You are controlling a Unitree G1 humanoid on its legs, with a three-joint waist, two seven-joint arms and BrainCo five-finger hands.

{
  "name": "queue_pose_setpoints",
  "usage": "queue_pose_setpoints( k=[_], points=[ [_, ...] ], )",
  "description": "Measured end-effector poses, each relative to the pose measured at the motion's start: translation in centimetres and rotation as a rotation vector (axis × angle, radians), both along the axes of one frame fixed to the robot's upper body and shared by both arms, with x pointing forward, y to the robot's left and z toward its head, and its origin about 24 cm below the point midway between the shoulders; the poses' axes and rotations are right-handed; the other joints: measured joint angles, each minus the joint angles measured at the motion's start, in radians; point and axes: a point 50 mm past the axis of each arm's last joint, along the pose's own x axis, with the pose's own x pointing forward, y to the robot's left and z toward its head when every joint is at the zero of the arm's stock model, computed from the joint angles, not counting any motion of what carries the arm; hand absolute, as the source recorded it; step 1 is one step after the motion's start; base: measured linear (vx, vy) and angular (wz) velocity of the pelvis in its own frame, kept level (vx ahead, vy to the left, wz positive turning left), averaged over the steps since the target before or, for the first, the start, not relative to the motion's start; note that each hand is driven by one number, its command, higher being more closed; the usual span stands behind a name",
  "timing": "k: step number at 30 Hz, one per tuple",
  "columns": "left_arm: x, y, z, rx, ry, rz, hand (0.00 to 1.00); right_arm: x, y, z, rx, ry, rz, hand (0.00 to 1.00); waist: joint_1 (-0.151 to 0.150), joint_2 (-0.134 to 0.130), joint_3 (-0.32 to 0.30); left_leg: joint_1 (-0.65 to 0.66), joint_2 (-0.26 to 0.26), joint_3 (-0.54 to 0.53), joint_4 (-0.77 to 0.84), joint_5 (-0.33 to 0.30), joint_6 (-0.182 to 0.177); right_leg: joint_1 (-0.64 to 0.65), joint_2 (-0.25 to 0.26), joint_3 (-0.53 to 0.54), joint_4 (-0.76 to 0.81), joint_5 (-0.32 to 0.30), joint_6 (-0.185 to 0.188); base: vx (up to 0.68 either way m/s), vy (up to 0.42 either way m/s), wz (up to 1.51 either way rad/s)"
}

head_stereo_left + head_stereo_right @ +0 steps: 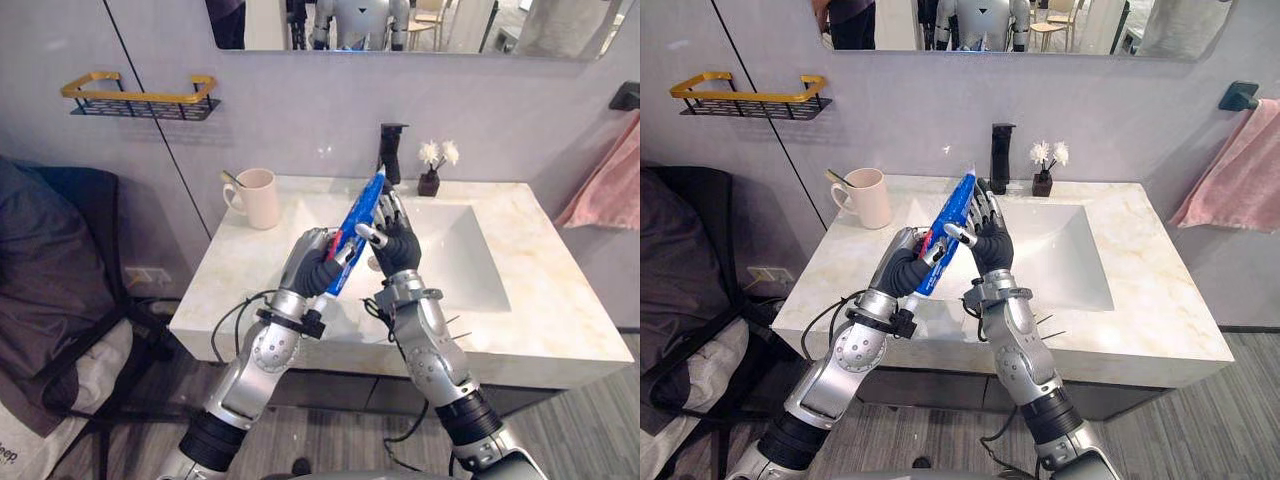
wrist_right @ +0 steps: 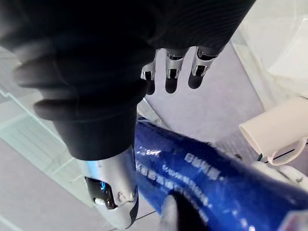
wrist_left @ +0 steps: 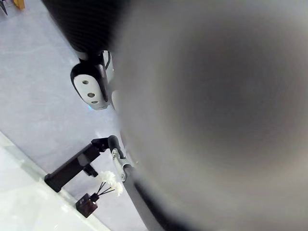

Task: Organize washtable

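I had the blue toothpaste tube (image 1: 366,210) up in the air over the front of the counter (image 1: 240,275), slanting with its flat end raised toward the back wall. The left hand (image 1: 318,268) was curled round the tube's lower, cap end and carried it. The right hand (image 1: 398,248) stood just beside the upper half, fingers (image 2: 168,79) close to straight and the thumb lying toward the tube. I read that hand as unclenched and only steadying. I couldn't confirm a real pinch from the thumb.

My worry was the handover. The tube looked slick and soft, held only near one end, so if the left hand let go before the right had wrapped it, it would likely drop. The basin (image 1: 470,255) lay right beneath and to the right, and the front edge of the counter was close on the near side, so the tube could have landed in the bowl or gone over to the floor.

Squeezing hard near the cap could also have buckled the tube. The mug (image 1: 260,198) near the back left corner already had something standing in it. A slanted insert there might have tipped it. The faucet (image 1: 391,150) and the small flower vase (image 1: 431,172) at the back edge stood close enough to be clipped by a wide swing.
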Motion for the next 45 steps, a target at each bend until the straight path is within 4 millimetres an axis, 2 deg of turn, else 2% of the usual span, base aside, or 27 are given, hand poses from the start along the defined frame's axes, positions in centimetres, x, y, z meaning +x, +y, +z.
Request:
queue_pose_setpoints(
  k=[7,15,16,22,25,35,36,41,45],
  points=[
    [-0.5,-0.4,-0.6,0.007,0.029,-0.022,1.00,0.0,0.7,-1.6,-0.008,0.087,0.043,0.00,-0.002,-0.004,-0.003,-0.001,0.000,0.000,0.000,0.000,0.000,-0.001,0.000,0.000,-0.001,0.001,-0.001,0.00,0.000,0.00],
    [-0.8,-1.2,-1.4,0.039,0.065,-0.070,1.00,-0.2,1.5,-2.5,0.090,0.145,0.132,0.00,-0.002,-0.011,-0.009,-0.006,0.000,0.004,0.000,0.000,0.000,-0.001,0.000,0.002,-0.011,0.007,-0.001,0.00,0.000,0.00],
    [-0.8,-1.2,-1.5,0.043,0.065,-0.074,1.00,-0.2,1.6,-2.5,0.099,0.150,0.138,1.00,-0.002,-0.011,-0.009,-0.006,0.000,0.004,0.000,0.000,0.000,-0.001,0.000,0.002,-0.011,0.007,-0.001,0.00,0.000,0.00],
    [-0.8,-1.2,-1.6,0.084,0.067,-0.103,1.00,-0.3,1.6,-2.8,0.156,0.180,0.191,1.00,-0.003,-0.010,-0.011,-0.007,0.000,0.005,0.000,0.000,0.000,-0.002,0.000,0.003,-0.011,0.008,-0.002,0.00,0.000,0.00],
    [-0.8,-1.0,-1.6,0.103,0.066,-0.107,1.00,-0.4,1.7,-2.9,0.152,0.179,0.216,1.00,-0.003,-0.009,-0.035,-0.020,0.000,0.006,0.000,0.000,0.000,-0.016,0.001,0.005,-0.012,0.011,-0.001,0.00,0.000,0.00],
    [-0.3,-1.2,-1.4,0.133,0.049,-0.125,1.00,-0.2,1.3,-2.5,0.152,0.157,0.211,1.00,-0.004,-0.010,-0.036,-0.014,0.000,0.009,0.000,0.001,-0.001,-0.016,0.000,0.009,-0.005,0.011,-0.002,0.00,0.000,0.00],
    [-0.3,-1.2,-1.4,0.133,0.048,-0.124,0.00,-0.2,1.3,-2.5,0.148,0.153,0.210,1.00,-0.004,-0.010,-0.036,-0.014,0.000,0.009,0.000,0.001,-0.001,-0.016,0.000,0.009,-0.004,0.011,-0.002,0.00,0.000,0.00],
    [-0.3,-1.0,-0.8,0.119,0.012,-0.128,0.00,0.0,0.8,-1.5,0.111,0.082,0.197,1.00,-0.003,-0.009,-0.035,-0.014,0.000,0.009,0.000,-0.002,-0.006,-0.015,0.000,0.009,-0.005,0.008,-0.007,0.00,0.000,0.00],
    [-1.1,-0.1,1.4,0.090,-0.097,-0.106,0.00,-0.3,1.1,1.2,0.112,-0.047,0.231,1.00,-0.004,-0.007,-0.034,-0.014,0.001,0.009,0.000,-0.003,-0.006,-0.014,0.001,0.007,-0.009,0.008,-0.007,0.00,0.000,0.00]
  ],
)
